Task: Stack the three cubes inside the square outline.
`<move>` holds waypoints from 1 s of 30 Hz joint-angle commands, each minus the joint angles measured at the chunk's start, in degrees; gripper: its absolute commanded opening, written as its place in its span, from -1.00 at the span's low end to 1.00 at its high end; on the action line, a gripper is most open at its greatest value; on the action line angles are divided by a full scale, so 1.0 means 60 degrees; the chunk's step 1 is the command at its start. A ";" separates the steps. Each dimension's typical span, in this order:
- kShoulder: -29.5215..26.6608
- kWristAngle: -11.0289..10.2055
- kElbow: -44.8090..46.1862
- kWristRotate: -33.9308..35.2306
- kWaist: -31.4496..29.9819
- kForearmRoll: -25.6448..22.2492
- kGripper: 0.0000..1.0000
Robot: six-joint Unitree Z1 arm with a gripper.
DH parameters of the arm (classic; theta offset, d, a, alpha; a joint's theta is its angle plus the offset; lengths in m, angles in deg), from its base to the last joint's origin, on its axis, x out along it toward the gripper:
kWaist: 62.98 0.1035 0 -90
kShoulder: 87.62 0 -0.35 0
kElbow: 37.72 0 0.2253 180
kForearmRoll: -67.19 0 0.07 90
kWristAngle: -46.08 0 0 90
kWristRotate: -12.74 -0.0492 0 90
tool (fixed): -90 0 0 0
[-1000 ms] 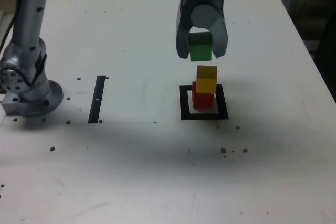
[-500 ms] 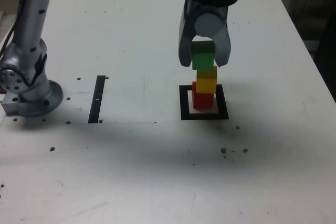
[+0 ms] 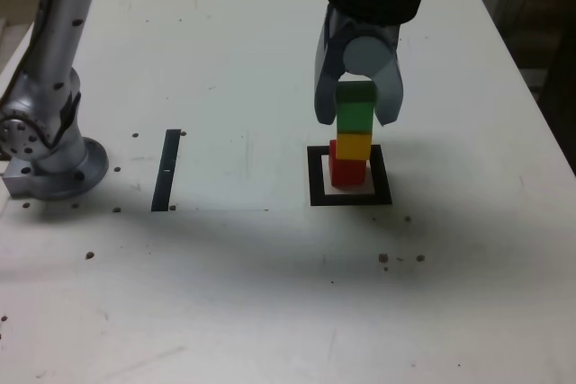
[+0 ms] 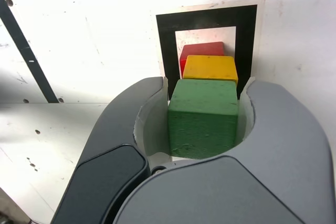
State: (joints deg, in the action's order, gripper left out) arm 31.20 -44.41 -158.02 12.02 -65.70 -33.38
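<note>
The red cube (image 3: 346, 171) stands inside the square outline (image 3: 315, 177), and the yellow cube (image 3: 353, 145) sits on top of it, shifted slightly to the exterior view's right. The green cube (image 3: 355, 111) rests on or just above the yellow one. My gripper (image 3: 356, 120) comes down from above and is shut on the green cube, one finger on each side. In the wrist view the green cube (image 4: 203, 116) fills the space between the grey fingers (image 4: 142, 103). Past it show the yellow cube (image 4: 209, 68), the red cube (image 4: 199, 51) and the square outline (image 4: 165, 40).
A thin black strip (image 3: 166, 168) lies on the white table toward the exterior view's left, and it also shows in the wrist view (image 4: 26, 51). The arm's silver base (image 3: 45, 155) stands at the far left. Small dark specks (image 3: 400, 258) dot the surface in front of the outline.
My gripper has come down with the green cube, from a clear gap above the yellow cube to sitting on or just above it. The red and yellow cubes have not moved.
</note>
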 commanded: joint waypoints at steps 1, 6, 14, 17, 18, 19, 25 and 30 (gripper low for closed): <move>0.0025 -0.0008 0.0051 -0.0028 -0.0015 0.0043 0.51; -0.0025 -0.0050 0.0119 -0.0044 -0.0015 0.0066 0.99; -0.0374 -0.0166 0.0336 -0.0035 -0.0014 0.0178 0.99; -0.0707 -0.0288 0.0464 -0.0017 -0.0015 0.0210 0.99; -0.0852 -0.0340 0.0510 -0.0009 -0.0015 0.0212 0.99; -0.0954 -0.0378 0.0543 -0.0005 -0.0015 0.0210 0.99; -0.1489 -0.0508 0.0842 0.0005 -0.0015 0.0201 0.99; -0.2064 -0.0644 0.1355 0.0054 -0.0015 0.0203 0.99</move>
State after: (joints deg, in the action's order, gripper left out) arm 19.96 -48.10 -150.44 12.17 -65.71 -32.16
